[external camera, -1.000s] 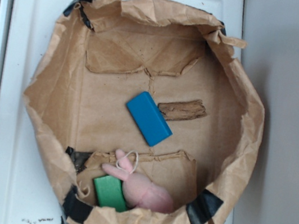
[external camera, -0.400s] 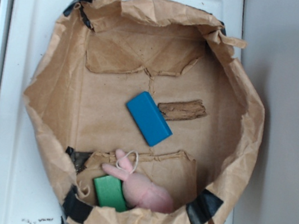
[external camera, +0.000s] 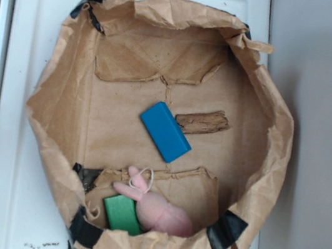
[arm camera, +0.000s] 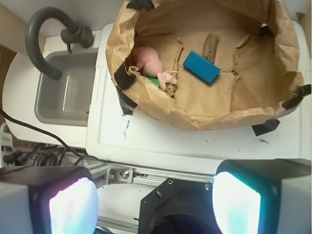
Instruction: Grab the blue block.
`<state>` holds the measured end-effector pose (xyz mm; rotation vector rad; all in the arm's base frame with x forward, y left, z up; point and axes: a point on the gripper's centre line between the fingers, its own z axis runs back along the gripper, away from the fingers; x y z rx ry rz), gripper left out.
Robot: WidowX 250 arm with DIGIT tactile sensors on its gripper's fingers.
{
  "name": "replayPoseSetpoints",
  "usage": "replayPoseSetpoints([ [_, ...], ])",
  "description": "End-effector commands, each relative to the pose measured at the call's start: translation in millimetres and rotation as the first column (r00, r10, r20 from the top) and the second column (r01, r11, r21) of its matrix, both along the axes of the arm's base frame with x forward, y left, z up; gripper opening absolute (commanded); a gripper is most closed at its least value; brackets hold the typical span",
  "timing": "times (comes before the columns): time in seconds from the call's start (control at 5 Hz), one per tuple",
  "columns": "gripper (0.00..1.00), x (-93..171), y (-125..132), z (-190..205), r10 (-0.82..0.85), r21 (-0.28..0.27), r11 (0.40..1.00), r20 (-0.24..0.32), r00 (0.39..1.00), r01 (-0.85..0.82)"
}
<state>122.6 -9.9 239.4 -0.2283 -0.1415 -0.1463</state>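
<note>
Exterior view, white table (external camera: 28, 77), brown paper bag (external camera: 62, 102)

light: bright, even, soft shadows inside paper bag (external camera: 259, 177) | glare: white tray (external camera: 28, 77) washed out in exterior view | wrist view: gripper fingers (arm camera: 234, 200) near the lens blurred, glowing pink and teal, far scene sharp | exterior view: slightly soft, no edge warp

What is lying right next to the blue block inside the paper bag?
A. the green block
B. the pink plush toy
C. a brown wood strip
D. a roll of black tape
C: the wood strip lies just beside the blue block's upper right edge on the bag floor, while the plush toy and green block sit apart at the bag's lower edge.
</note>
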Motion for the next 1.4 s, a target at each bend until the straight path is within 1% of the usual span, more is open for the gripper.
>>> replayPoseSetpoints([
  [0.0,1.0,46.0,4.0,-23.9,0.035,0.042,0.999,-0.022,0.999,-0.034],
  [0.2,1.0,70.2,-7.0,-31.8,0.047,0.09,0.995,-0.053,0.997,-0.042],
  [0.4,1.0,83.1,-12.2,-46.6,-0.003,0.125,0.992,-0.104,0.995,0.016],
  [0.6,1.0,87.1,1.9,-57.5,-0.063,0.033,0.997,-0.201,0.977,0.071],
  [0.8,1.0,82.2,29.0,-60.2,-0.148,-0.22,0.971,-0.27,0.951,0.088],
  [1.2,1.0,82.2,29.0,-60.2,-0.148,-0.22,0.971,-0.27,0.951,0.088],
])
